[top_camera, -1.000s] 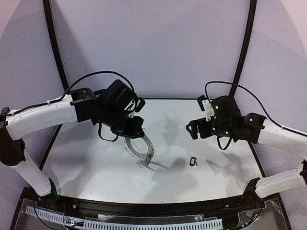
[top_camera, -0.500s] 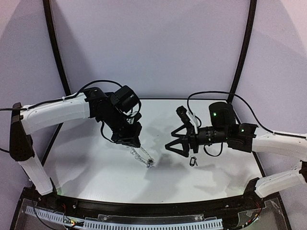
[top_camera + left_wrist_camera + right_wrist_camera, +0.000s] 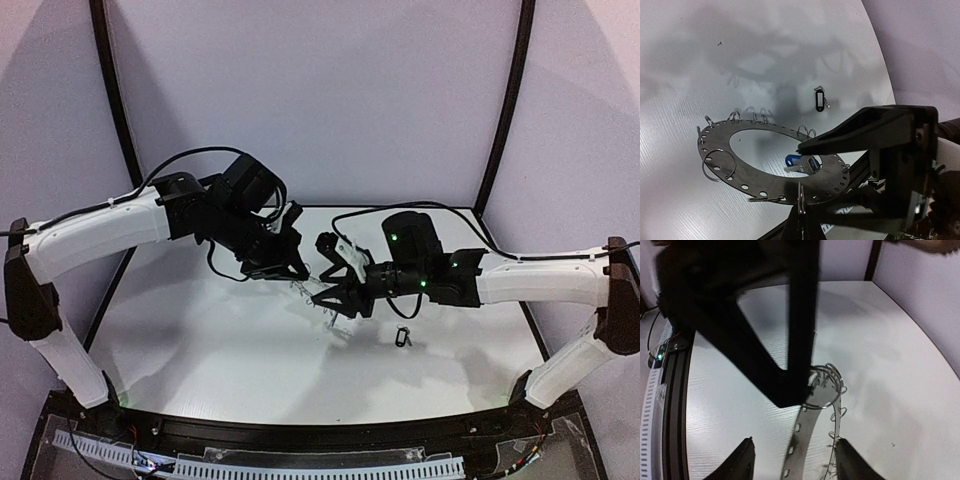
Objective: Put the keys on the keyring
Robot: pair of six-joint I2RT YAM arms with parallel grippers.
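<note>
The keyring (image 3: 730, 172), a flat dark-grey ring fringed with wire loops, hangs tilted above the table. My left gripper (image 3: 801, 199) is shut on its near rim. A key with a blue tag (image 3: 795, 161) dangles from the ring inside the hole. The black-headed key (image 3: 819, 99) lies loose on the table, to the right of both grippers (image 3: 403, 337). My right gripper (image 3: 796, 460) is open, its fingertips (image 3: 744, 459) on either side of the ring's band (image 3: 807, 432) without touching it. From above, both grippers (image 3: 297, 272) (image 3: 332, 300) meet at the ring (image 3: 308, 293).
The white table (image 3: 200, 350) ends in a black rail along the near edge. A black curved frame (image 3: 505, 100) and purple backdrop close off the back. The left gripper's dark body (image 3: 765, 315) fills the upper left of the right wrist view.
My right arm swung left from the table's right side to the ring, its jaws narrowing. My left arm held the ring above the table and carried it right.
</note>
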